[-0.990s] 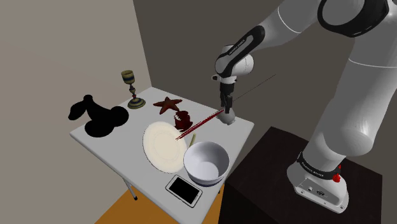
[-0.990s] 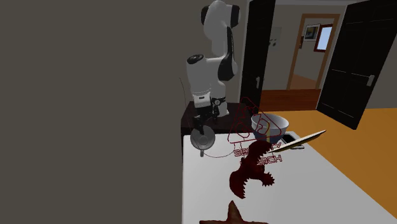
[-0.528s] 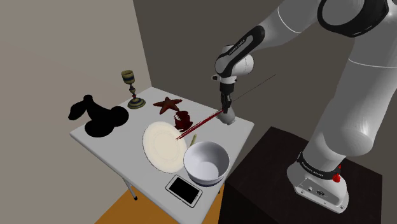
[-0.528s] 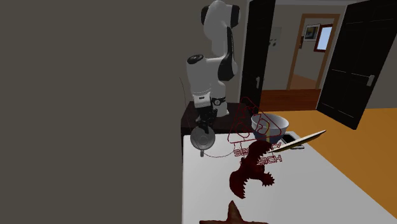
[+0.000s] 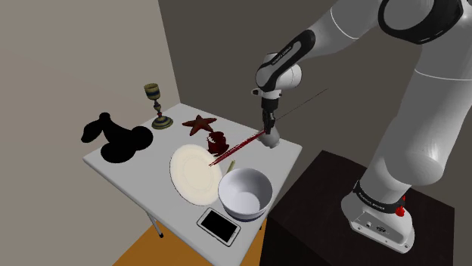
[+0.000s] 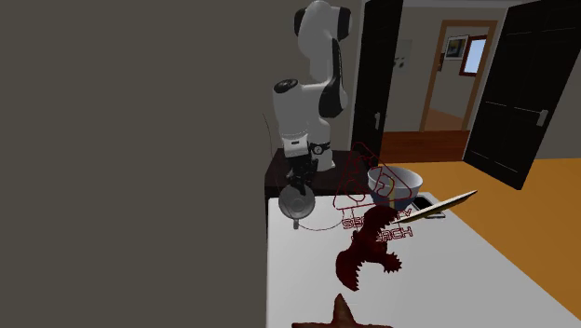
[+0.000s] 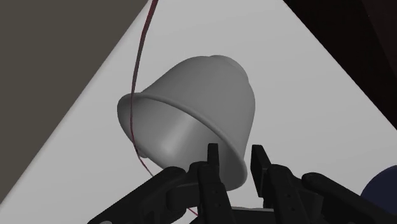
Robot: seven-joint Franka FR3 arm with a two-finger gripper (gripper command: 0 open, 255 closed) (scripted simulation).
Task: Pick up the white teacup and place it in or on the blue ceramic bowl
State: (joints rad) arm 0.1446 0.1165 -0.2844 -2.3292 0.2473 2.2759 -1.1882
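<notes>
Where the gripper (image 7: 235,151) narrowly pinches the rim of the white teacup (image 7: 203,95) at the table (image 5: 144,172) corner, a red openwork sign stands just beside it; bowl (image 5: 246,193) and plate (image 5: 189,177) near. Teacup axis tilted, mouth toward gripper.

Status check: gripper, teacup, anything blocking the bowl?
Black gripper shut on pale grey teacup rim. Cup near white table corner. Thin red openwork sign runs from it toward plate.

The teacup (image 7: 203,102) looks smooth and matt grey. The tabletop (image 7: 299,95) is plain matt white. The arm (image 5: 431,113) carries a soft gloss on its white shell.
</notes>
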